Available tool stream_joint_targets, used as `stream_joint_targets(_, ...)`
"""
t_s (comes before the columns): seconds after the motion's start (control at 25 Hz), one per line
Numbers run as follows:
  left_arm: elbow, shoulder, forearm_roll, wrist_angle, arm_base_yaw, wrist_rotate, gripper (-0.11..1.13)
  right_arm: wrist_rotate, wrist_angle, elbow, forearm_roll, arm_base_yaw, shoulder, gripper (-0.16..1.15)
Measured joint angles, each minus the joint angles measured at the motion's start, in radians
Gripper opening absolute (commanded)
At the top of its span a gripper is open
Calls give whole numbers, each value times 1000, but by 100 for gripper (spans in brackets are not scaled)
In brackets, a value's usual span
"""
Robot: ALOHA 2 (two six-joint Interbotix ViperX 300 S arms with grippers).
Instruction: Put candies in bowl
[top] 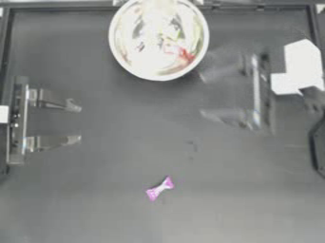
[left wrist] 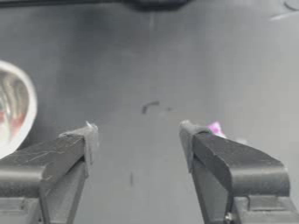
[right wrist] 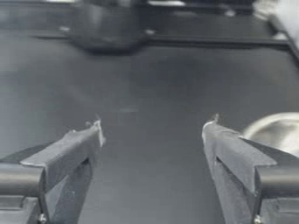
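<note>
The shiny silver bowl [top: 130, 57] stands at the table's far middle, and something red [top: 182, 54] lies inside it among the reflections. One purple-magenta candy [top: 159, 188] rests on the table toward the near middle. My left gripper [top: 75, 122] is open at the left side, well away from that candy. The left wrist view shows the bowl's rim [left wrist: 26, 109] and the candy [left wrist: 216, 128] peeking from behind one finger [left wrist: 234, 162]. My right gripper [top: 213, 93] is open and empty, blurred, just right of the bowl. The bowl's edge [right wrist: 274, 129] appears in the right wrist view.
A raised frame [top: 63, 6] borders the dark table along the far edge and the sides. A white part of the right arm [top: 298, 66] hangs over the far right. Bare tabletop [top: 158, 123] lies between the two grippers.
</note>
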Motion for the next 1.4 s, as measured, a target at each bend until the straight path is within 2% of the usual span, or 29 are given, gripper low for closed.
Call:
stream_joint_targets(0.28, -3, 0, -2, 41, 0, -48, 92, 21, 124, 109, 51, 152, -201, 97)
stream_joint_targets(0.48, -38, 5, -2, 83, 9, -87, 92, 25, 169, 146, 67, 183, -308, 97)
stream_joint_targets(0.64, -91, 69, -2, 146, 21, -160, 94, 25, 175, 161, 69, 184, -321, 97)
stream_joint_targets(0.84, -181, 244, -2, 224, 23, -207, 94, 25, 178, 170, 69, 183, -322, 97)
stream_joint_targets(1.04, -265, 391, 0, 247, -14, -238, 94, 25, 178, 183, 69, 184, -321, 97)
stream_joint_targets(1.4, -345, 546, 17, 273, -75, -298, 94, 23, 178, 193, 69, 183, -321, 97)
